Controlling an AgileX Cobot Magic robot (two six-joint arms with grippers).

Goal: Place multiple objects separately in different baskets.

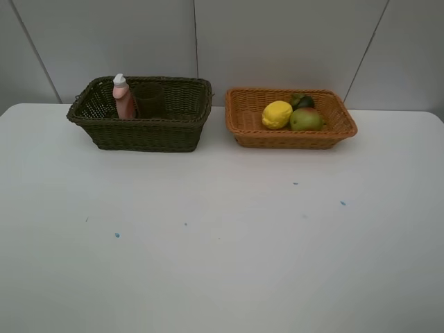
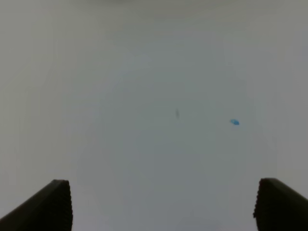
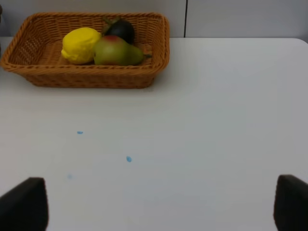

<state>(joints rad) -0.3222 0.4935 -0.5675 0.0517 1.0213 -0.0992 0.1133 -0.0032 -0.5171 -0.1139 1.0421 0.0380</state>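
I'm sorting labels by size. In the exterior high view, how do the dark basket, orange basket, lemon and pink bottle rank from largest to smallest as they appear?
1. dark basket
2. orange basket, nearly as wide but shallower
3. lemon and pink bottle: too close to rank; the bottle is taller and slimmer, and partly hidden by the basket wall.

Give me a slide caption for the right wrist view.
Lemon, pear and mangosteen sit in the orange basket; open fingers hover over bare table.
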